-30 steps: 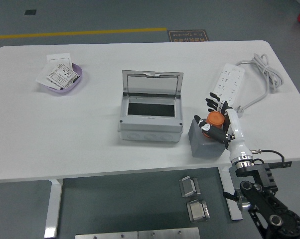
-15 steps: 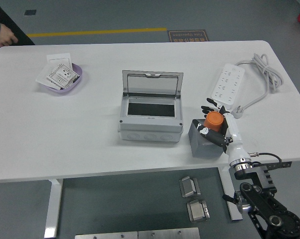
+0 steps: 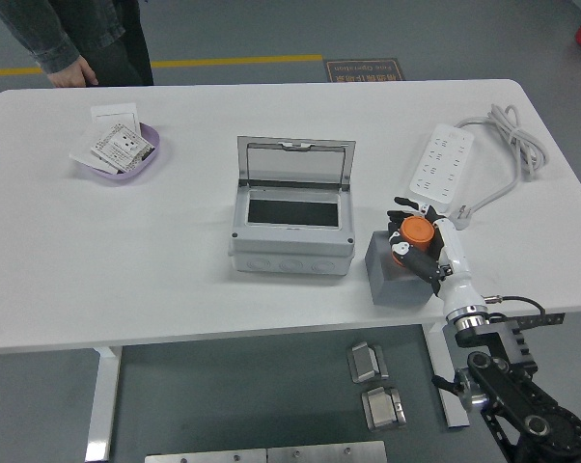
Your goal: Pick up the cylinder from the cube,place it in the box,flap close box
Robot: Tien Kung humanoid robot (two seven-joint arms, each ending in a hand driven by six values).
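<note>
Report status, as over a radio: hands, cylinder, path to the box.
Right hand shut on orange cylinder, on grey cube. Left hand out of view. Box open, path clear.

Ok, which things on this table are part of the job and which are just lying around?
Part of the job:
- orange cylinder, gripped by the right hand
- grey cube under it
- grey box, lid standing open

Just lying about:
- purple dish holding paper packets
- white power strip with its cable
- a person at the far left corner
</note>
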